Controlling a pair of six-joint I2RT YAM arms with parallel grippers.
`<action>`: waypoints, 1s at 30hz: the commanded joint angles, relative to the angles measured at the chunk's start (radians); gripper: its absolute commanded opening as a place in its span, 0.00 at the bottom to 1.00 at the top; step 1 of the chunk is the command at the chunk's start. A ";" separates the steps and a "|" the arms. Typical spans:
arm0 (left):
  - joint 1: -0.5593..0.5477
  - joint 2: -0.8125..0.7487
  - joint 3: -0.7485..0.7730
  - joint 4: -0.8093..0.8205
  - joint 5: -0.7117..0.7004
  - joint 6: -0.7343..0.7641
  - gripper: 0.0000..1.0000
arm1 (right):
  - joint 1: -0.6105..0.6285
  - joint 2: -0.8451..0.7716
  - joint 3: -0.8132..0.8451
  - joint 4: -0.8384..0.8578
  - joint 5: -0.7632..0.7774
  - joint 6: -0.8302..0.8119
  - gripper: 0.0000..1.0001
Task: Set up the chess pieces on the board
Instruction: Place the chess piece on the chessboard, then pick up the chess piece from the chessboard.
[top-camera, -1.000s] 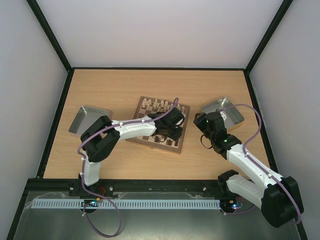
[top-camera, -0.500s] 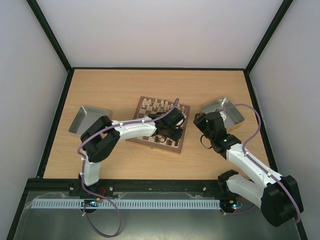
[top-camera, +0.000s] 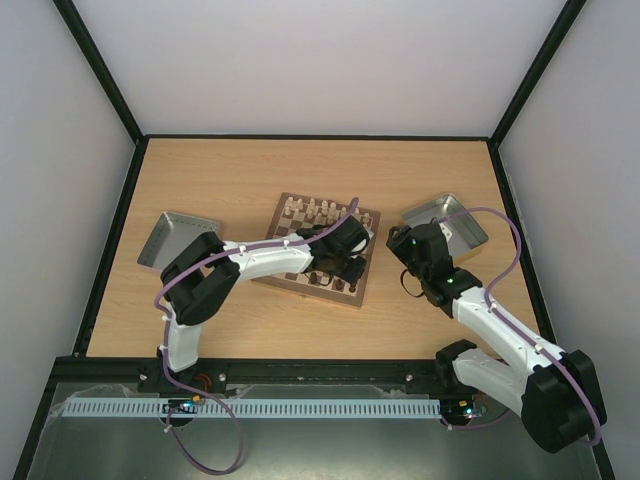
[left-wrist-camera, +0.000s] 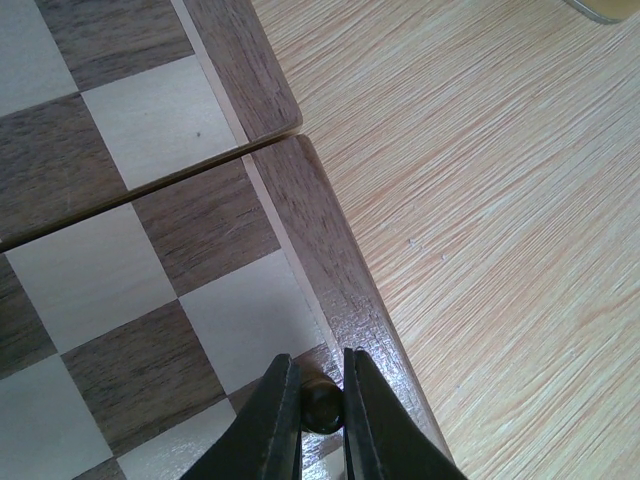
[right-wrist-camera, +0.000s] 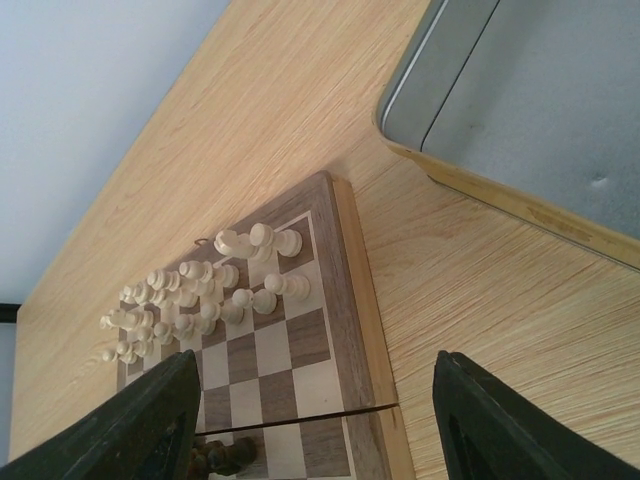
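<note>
The board lies mid-table, with cream chess pieces along its far rows and dark chess pieces at its near edge. My left gripper hangs over the board's near right corner. In the left wrist view it is shut on a dark chess piece, right beside the brown rim. My right gripper hovers over bare table just right of the board, open wide with nothing between its fingers. That view shows the cream pieces and a few dark ones.
A grey metal tray sits left of the board. A second tray sits to the right, close behind my right gripper, and fills the upper right of the right wrist view. Black frame posts bound the table.
</note>
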 joint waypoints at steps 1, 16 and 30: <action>-0.008 -0.028 -0.022 -0.044 -0.008 0.021 0.10 | -0.004 -0.002 -0.005 0.024 0.010 -0.006 0.63; -0.001 -0.064 0.024 -0.060 0.020 0.011 0.40 | -0.004 -0.001 -0.011 0.048 -0.010 -0.009 0.64; 0.112 -0.218 -0.034 -0.028 -0.125 -0.061 0.53 | -0.004 0.082 0.074 0.041 -0.215 -0.209 0.64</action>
